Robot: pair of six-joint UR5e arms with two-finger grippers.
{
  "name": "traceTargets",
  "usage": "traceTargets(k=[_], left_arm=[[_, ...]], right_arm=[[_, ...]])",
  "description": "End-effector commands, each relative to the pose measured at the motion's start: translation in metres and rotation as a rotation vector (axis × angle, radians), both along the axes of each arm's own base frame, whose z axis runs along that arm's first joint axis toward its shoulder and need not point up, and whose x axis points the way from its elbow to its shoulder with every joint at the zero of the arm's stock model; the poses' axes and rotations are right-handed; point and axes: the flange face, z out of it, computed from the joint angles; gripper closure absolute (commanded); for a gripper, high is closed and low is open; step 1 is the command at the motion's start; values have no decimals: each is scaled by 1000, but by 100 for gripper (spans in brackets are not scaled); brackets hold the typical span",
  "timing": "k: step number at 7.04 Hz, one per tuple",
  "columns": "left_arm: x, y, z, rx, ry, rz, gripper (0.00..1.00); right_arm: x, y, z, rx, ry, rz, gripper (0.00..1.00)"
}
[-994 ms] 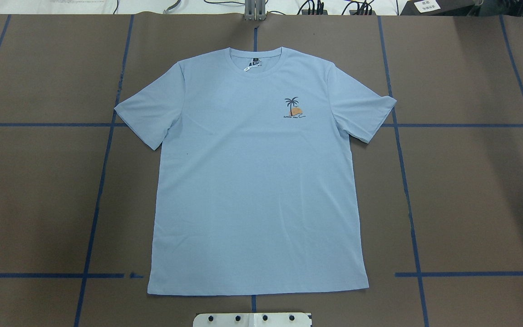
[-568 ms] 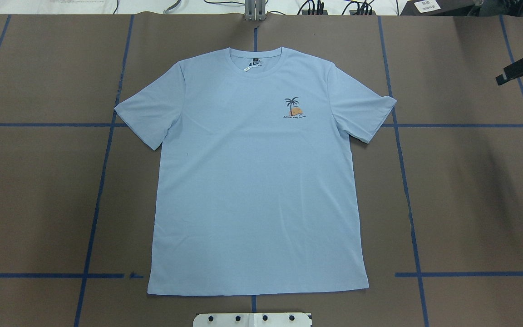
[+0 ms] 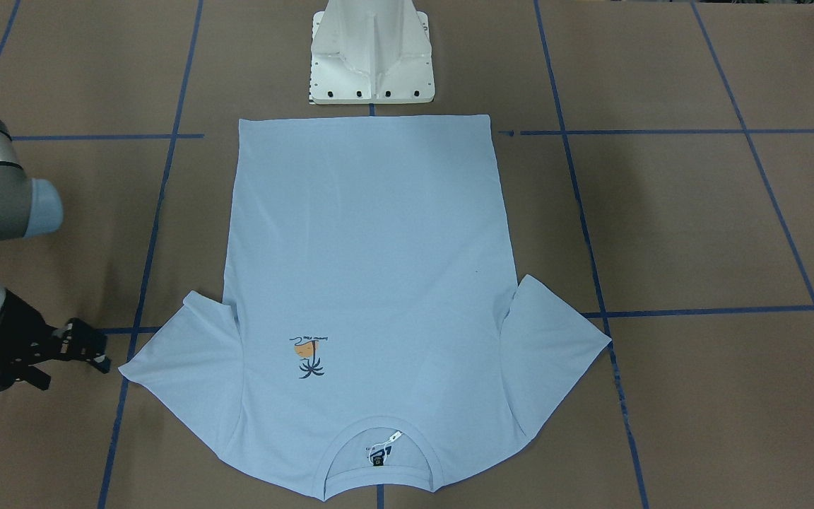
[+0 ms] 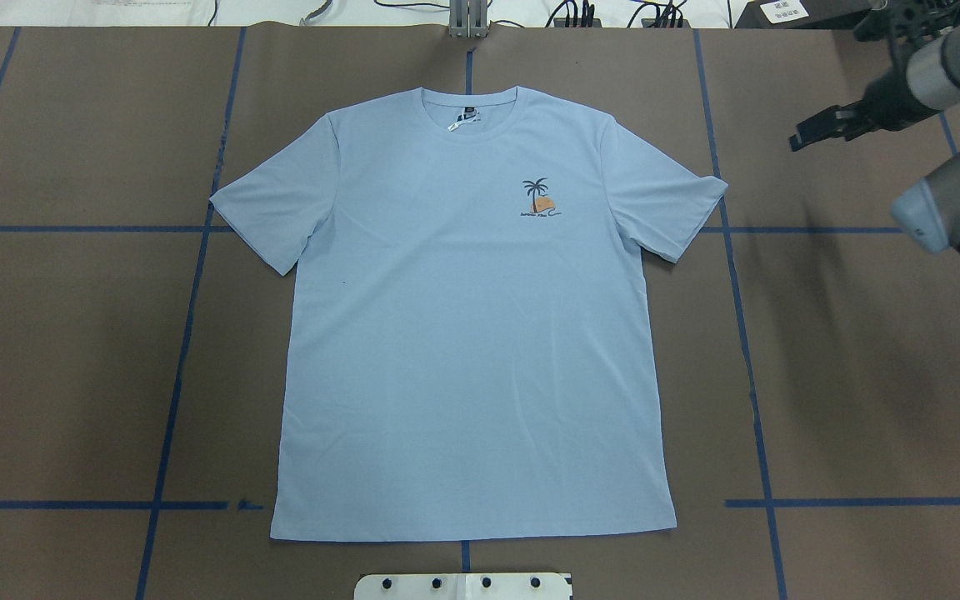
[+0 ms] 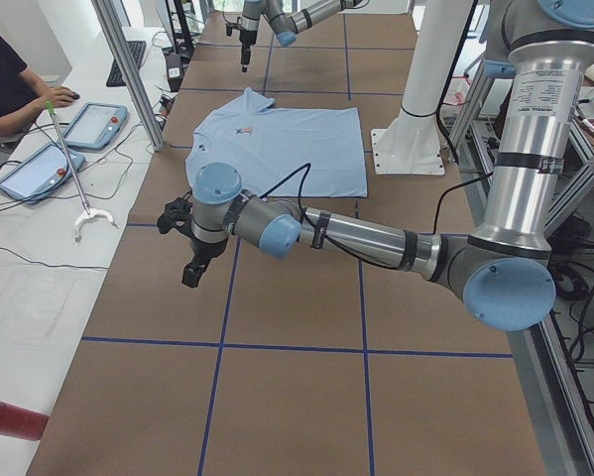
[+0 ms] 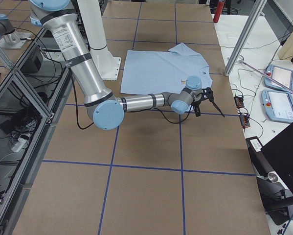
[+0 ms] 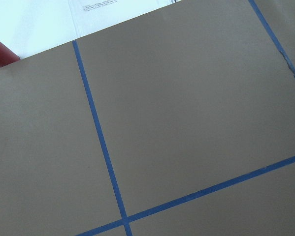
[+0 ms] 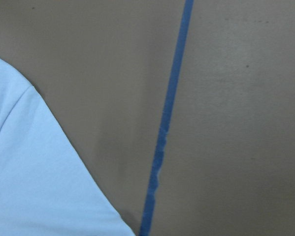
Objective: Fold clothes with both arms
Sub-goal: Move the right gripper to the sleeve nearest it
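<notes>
The T-shirt (image 4: 472, 333) lay flat and front up on the brown table (image 4: 863, 375). Its hem was toward the white pedestal (image 3: 372, 56) and its collar (image 4: 472, 137) toward the far edge. Both sleeves were spread out to the sides, and the palm-tree print (image 4: 537, 198) faced upward.

The right gripper (image 3: 99, 353) was just off the outer tip of the sleeve (image 4: 672, 200) on the robot's right, with its fingers pointing toward that sleeve. We saw bare table between the fingertips and the fabric in the overhead and front-facing views, so there was no contact. The gripper held nothing. Its fingers were spread wide open. The right wrist camera showed a curved edge of the sleeve in its lower left corner, next to a blue tape line (image 8: 162, 147).

The left gripper (image 5: 190, 273) appeared only in the exterior left view. It was over bare table on the robot's left, well apart from the T-shirt. We could not tell its finger state. The left wrist camera showed mostly brown table surface and tape lines.
</notes>
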Motion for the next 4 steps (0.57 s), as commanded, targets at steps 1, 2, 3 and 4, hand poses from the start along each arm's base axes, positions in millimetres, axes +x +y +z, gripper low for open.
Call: traceTargets(k=[1,2,3,4], left_arm=[[2,-3,-1,8,13,-14,0],[2,-3,-1,6,14,-14,0],[2,-3,-1,6,14,-15,0],[2,-3,0,4,13,-14,0]], right_arm=[[-43,16,-5,-8,-3,-9,4],[-50,21,-1,-13,6,-25,8],[-57,23,6,-27,16,-34,12],[-57,22,9,-37,27,-37,22]])
